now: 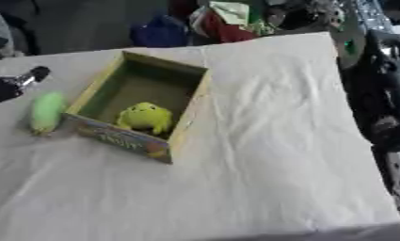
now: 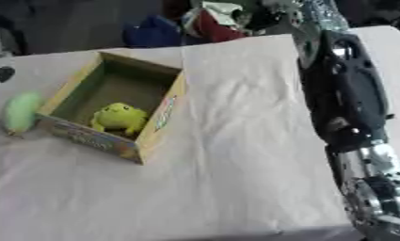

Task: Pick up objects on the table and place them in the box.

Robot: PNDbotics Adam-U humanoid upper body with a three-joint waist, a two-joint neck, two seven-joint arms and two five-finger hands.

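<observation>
Yellow-green toy (image 1: 145,117) in box (image 1: 189,113). Pale green object (image 1: 46,112) just outside, next. My left hand (image 1: 12,85) near it; fingers unreadable.

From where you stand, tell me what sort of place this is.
Probably a robot test or data-collection workspace, not a home: a table draped in wrinkled white cloth, a staged cardboard box holding a yellow-green toy, and a cluttered pile of bags and gear behind the table.

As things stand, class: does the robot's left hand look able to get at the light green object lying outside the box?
Probably yes. The left hand is beside the light green object, on the box's left, with only bare cloth between; the box wall is not in the way.
</observation>
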